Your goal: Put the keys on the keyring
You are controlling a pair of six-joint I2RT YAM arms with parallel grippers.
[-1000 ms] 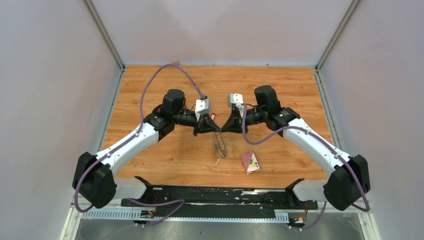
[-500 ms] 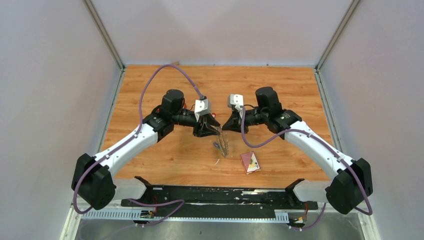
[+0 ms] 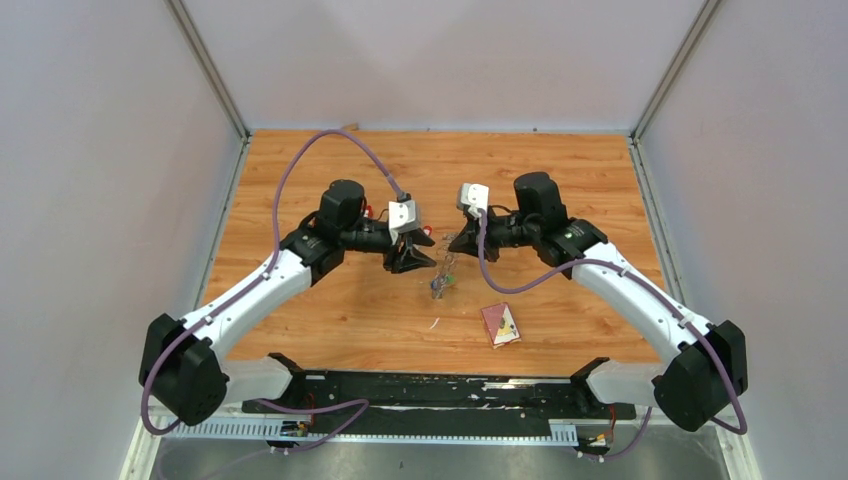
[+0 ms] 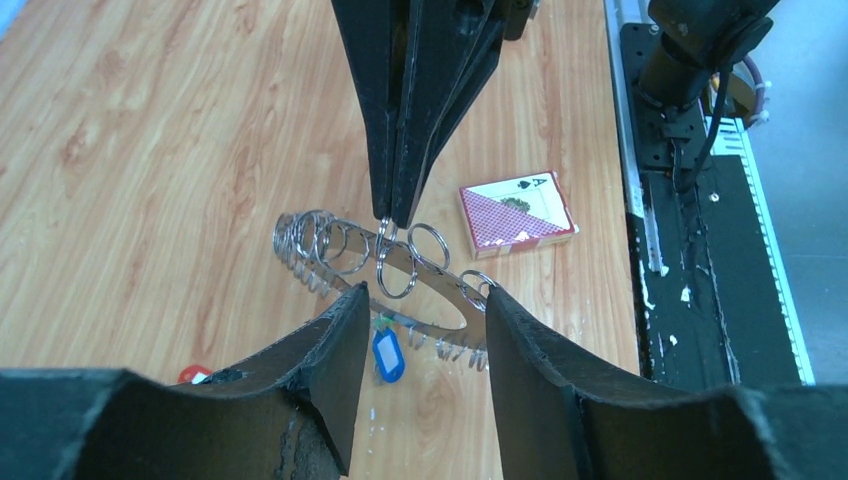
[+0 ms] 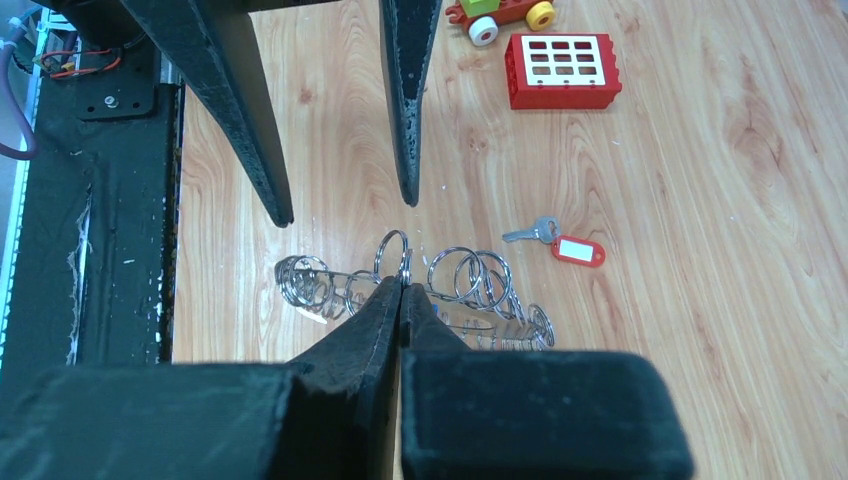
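Top view: the keyring [image 3: 441, 283] is mid-desk [image 3: 300, 180], near a card pack [image 3: 500, 324].
Left wrist: the left gripper [image 4: 425, 296] stands apart just before the keyring, with a blue-tagged key [image 4: 387, 355] beneath.
Right wrist: the right gripper [image 5: 401, 290] is pinched on one keyring loop, with a red-tagged key [image 5: 562, 245] nearby.

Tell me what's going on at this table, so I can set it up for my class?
Two robot arms are working on a keyring. The right tool is shut on one of its small wire loops. The left tool is open, with its fingertips just short of the ring. A red-tagged key lies loose on the wooden table. A blue-tagged key sits under the ring; whether it is attached cannot be told. A pack of cards lies nearby.
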